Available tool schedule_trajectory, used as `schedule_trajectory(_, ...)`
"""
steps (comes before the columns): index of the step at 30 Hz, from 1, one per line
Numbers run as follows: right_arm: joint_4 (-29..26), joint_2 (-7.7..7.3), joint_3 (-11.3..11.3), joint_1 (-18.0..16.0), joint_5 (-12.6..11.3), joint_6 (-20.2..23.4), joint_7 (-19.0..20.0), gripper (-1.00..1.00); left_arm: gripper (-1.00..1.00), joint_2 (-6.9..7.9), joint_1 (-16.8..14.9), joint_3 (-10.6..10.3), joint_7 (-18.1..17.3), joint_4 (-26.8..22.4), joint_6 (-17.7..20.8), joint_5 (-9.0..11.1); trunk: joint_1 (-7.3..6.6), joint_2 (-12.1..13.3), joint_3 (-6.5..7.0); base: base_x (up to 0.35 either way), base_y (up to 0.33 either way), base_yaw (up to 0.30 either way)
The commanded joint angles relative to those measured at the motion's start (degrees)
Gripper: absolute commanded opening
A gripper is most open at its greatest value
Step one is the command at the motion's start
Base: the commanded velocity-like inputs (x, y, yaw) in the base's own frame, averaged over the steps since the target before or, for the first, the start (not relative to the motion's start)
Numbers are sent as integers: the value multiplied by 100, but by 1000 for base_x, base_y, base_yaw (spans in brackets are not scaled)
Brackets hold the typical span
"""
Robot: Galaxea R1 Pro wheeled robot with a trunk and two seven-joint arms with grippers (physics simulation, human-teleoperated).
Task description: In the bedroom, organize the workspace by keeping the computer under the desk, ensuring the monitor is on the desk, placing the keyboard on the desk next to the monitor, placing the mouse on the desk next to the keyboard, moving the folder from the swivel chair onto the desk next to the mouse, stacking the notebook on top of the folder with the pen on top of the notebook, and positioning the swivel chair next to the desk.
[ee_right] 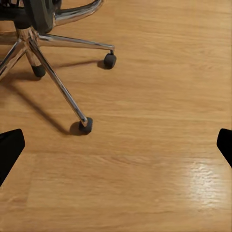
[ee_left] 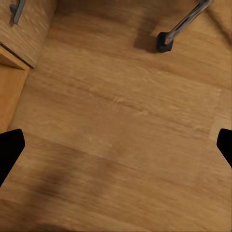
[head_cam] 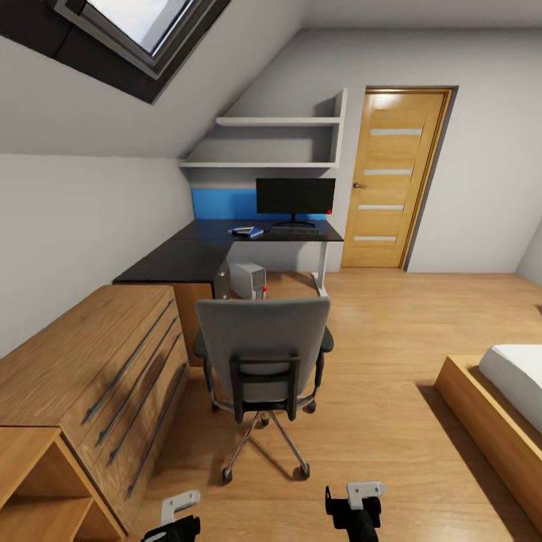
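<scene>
Two spread, empty grippers, left (head_cam: 175, 519) and right (head_cam: 354, 508), behind swivel chair (head_cam: 262, 346) blocking desk (head_cam: 188, 256).

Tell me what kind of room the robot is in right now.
Most likely an attic bedroom with a work corner: a bed at the right, a desk with a monitor under a sloped ceiling with a skylight, and a chair.

- A wooden door (head_cam: 393, 177) with frosted strips is seen shut at about 1 o'clock.
- Two white wall shelves (head_cam: 275, 143) are mounted up at 12 o'clock, under the sloped ceiling.
- A skylight (head_cam: 143, 26) is set in at 11 o'clock.
- A low wooden drawer unit (head_cam: 90, 361) is lined along the wall at 9 o'clock.
- A bed (head_cam: 504, 406) corner is glimpsed at 4 o'clock.
</scene>
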Motion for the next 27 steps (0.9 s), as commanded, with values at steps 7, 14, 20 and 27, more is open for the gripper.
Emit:
schedule_trajectory(7, 9, 53, 36, -4, -37, -14, -27, 100, 100, -10, -4, -42, 22, 43, -51, 50, 154, -285, -132, 0, 0, 0)
schedule_trajectory(14, 4, 57, 34, -4, -39, -18, -29, 100, 100, -13, -4, -40, 23, 46, -53, 51, 308, -566, -257, 0, 0, 0)
schedule_trajectory(20, 6, 58, 34, -4, -40, -18, -28, 100, 100, -15, -4, -40, 23, 46, -53, 51, 439, -806, -365, 0, 0, 0)
schedule_trajectory(27, 8, 58, 33, -4, -40, -21, -25, 100, 100, -13, -4, -40, 23, 47, -55, 52, 593, -1087, -491, 0, 0, -90)
